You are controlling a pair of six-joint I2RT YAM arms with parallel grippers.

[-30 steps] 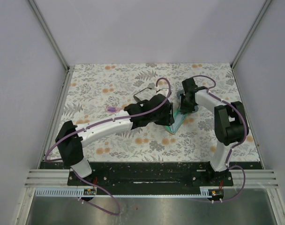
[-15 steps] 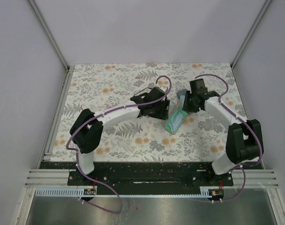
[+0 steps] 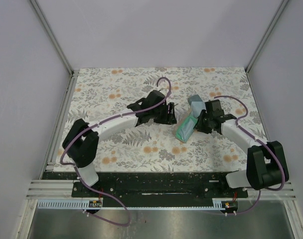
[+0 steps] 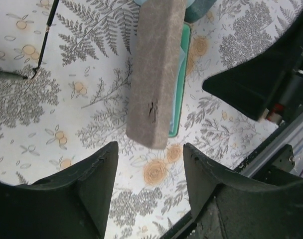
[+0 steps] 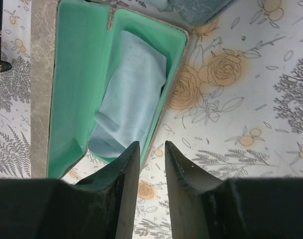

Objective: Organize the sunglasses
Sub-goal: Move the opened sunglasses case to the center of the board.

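Case [image 5: 72, 99], its lid [image 4: 156, 74] raised, is laid open on the bench [image 3: 141, 149] with cloth [image 5: 131, 89] inside, ready for sunglasses [image 4: 48, 27] (only a black wire arm is seen, near the lid). Left tool [image 4: 150, 149] is held wide and empty; right tool [image 5: 152, 145] is narrowly parted, empty.

Two-arm robot.
- The left arm [image 3: 116, 125]: white moulded link shells, black joint housings, a thin purple cable [image 3: 161, 82] looped along the outside.
- The right arm [image 3: 236, 132]: same white shells and black joints, with a matching purple cable [image 3: 226, 98].
- The left gripper [image 4: 150, 149]: two broad matte black wedge fingers, edges scuffed pale.
- The right gripper [image 5: 151, 145]: two matte black fingers, tips slim and curved.
- Both bases sit on a flat black mounting plate [image 3: 156, 185].
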